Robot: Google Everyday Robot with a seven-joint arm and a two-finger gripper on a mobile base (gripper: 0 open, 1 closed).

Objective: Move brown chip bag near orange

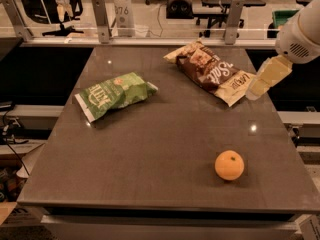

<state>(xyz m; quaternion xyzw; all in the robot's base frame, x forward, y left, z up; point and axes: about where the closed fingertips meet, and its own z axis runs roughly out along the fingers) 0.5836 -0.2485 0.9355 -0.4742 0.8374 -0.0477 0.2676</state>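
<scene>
The brown chip bag (pixel 212 70) lies flat at the far right of the dark table (pixel 150 144), its cream end pointing toward the right edge. The orange (pixel 229 165) sits near the front right, well apart from the bag. My gripper (pixel 266 78) hangs from the white arm at the right edge, just right of the bag's near end and above the table.
A green chip bag (pixel 114 94) lies on the left half of the table. A metal rail with posts (pixel 100 19) runs behind the far edge. The table's right edge is close under the arm.
</scene>
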